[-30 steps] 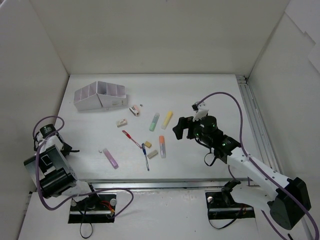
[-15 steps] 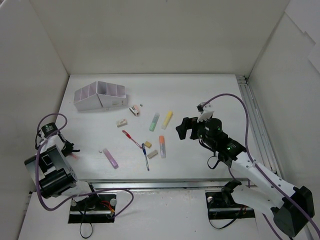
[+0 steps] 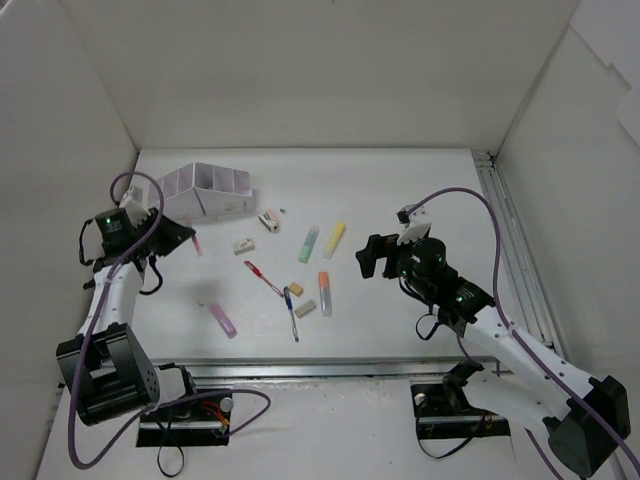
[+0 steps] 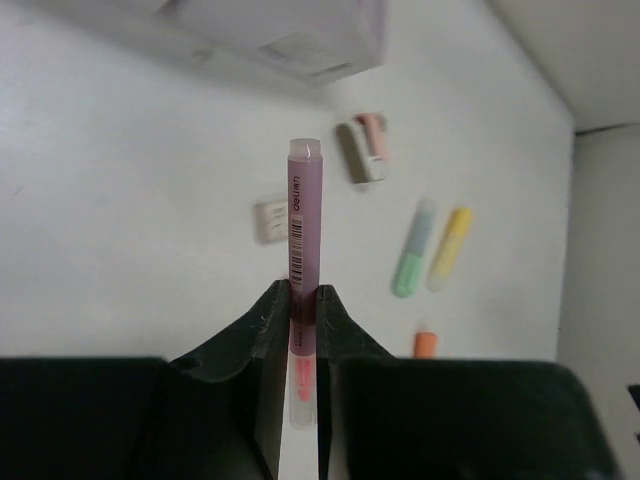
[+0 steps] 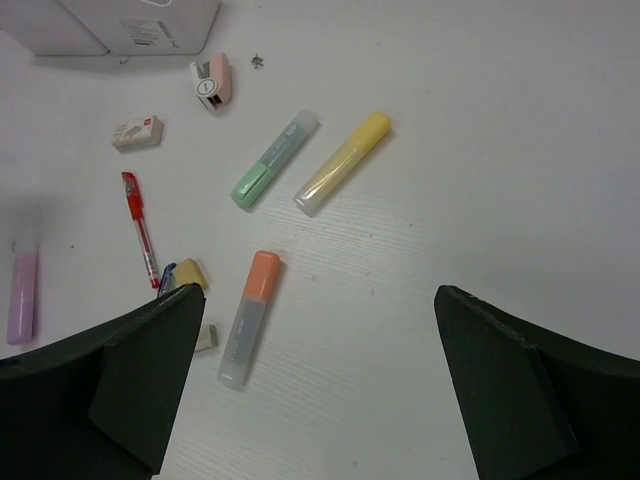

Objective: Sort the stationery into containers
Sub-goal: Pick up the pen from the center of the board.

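- Mauve marker [image 4: 304, 230] is pinched around its middle by my left gripper [image 4: 303, 300]. The jaws are closed tight on the barrel, which sticks out ahead of the fingers, clear of the table [image 3: 400, 190].
- I read this as the carry step. The marker is picked up and sits just in front of the organizer box [image 3: 200, 190], by its near wall, not yet over any compartment.
- Next I would need to lift the tip over that wall, line the barrel up with one slanted compartment, and only then let go. Releasing short would probably drop it against the outside of the box.
- From the top view I see nothing lying in the compartments, though the thin walls hide part of their floors.
- My right gripper [image 5: 320, 290] hangs wide open and holds nothing. It is above the table beside the orange marker [image 5: 248, 320], with the green marker [image 5: 275, 158] and yellow marker [image 5: 343, 162] beyond.
- Unsorted on the table: a pink marker [image 3: 222, 318], red pen [image 3: 263, 277], blue pen [image 3: 291, 312], sharpener [image 3: 268, 221], white eraser [image 3: 243, 244] and tan erasers [image 3: 296, 288].
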Robot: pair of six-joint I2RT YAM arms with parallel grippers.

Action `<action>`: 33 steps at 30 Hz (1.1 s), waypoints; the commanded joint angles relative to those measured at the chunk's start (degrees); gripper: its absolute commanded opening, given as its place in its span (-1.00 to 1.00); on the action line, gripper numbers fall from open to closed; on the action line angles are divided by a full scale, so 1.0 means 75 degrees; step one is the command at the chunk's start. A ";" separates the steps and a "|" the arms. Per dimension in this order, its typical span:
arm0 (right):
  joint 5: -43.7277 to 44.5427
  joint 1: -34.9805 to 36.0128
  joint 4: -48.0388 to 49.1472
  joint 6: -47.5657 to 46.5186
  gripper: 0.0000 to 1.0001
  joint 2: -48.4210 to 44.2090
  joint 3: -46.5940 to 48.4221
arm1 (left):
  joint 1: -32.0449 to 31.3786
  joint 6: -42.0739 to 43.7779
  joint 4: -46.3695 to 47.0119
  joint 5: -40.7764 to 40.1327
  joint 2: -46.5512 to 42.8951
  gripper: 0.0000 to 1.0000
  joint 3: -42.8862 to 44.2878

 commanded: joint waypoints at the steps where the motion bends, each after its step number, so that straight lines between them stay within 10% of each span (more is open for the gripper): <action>1: 0.0438 -0.0059 0.0339 -0.0197 0.96 -0.0146 0.0106 | -0.0721 -0.0583 0.1265 0.1305 0.0099 -1.00 0.1212; 13: -0.2197 0.0011 0.1603 -0.1065 0.96 0.1422 0.1066 | -0.2996 -0.1428 0.1723 -0.0040 0.1577 -1.00 0.3394; 22: -0.1835 0.1182 0.2647 -0.0854 0.94 0.3077 0.2239 | -0.5727 -0.2541 0.3363 -0.4607 -0.0074 -1.00 0.1217; 33: -0.1096 0.1675 0.2415 -0.1357 0.65 0.3346 0.2567 | -0.7251 -0.2693 0.3658 -0.6675 -0.0803 -1.00 0.0698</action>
